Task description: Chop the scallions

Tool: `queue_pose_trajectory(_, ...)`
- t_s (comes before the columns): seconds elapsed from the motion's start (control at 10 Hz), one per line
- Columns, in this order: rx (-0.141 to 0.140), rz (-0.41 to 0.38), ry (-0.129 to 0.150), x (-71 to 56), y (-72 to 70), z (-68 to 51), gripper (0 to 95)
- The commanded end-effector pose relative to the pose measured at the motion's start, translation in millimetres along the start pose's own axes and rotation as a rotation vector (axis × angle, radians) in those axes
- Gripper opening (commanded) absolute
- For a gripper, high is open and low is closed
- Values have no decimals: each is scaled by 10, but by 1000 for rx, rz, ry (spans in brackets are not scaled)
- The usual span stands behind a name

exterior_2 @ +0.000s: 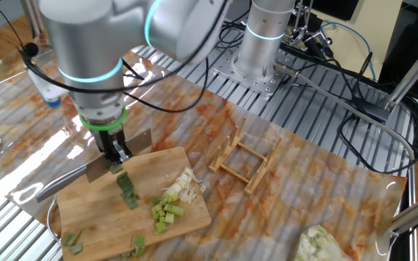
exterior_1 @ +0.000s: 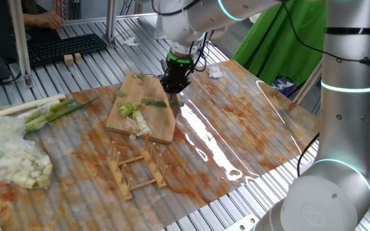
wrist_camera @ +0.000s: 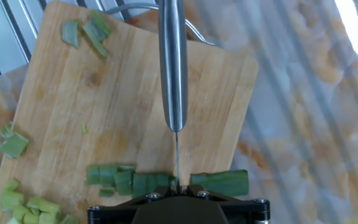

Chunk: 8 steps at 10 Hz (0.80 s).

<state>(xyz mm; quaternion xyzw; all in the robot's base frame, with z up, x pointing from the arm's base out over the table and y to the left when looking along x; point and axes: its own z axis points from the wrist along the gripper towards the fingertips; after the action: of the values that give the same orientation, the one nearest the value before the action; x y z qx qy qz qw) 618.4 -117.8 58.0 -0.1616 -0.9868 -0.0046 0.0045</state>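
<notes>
A wooden cutting board [exterior_1: 148, 125] lies on the table. On it are green scallion lengths [wrist_camera: 219, 182] and a pile of short white and pale-green bits [exterior_2: 167, 212]. My gripper [wrist_camera: 176, 186] stands over the board, shut on a steel knife [wrist_camera: 173, 62]. The blade [exterior_2: 140, 141] points down and its edge rests across a green scallion stalk [exterior_2: 127, 192], with cut pieces on one side of it and the uncut length on the other. The knife's handle [exterior_2: 67, 181] sticks out past the board's edge. More green scraps [wrist_camera: 86, 31] lie at the board's far end.
A wooden rack [exterior_1: 137, 170] stands just in front of the board. A bundle of long whole stalks [exterior_1: 44, 110] and a pale heap in clear plastic [exterior_1: 11, 157] lie at the left. A keyboard [exterior_1: 63, 48] and a white wad [exterior_1: 214, 72] are at the back.
</notes>
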Motion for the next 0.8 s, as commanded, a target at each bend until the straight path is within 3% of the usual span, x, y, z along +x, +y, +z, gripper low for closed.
queue_pose_trajectory(0.1,-3,-5,-3,-32,-57,14,0)
queue_pose_trajectory(0.8,-8,4,-15,2,-123,127,0)
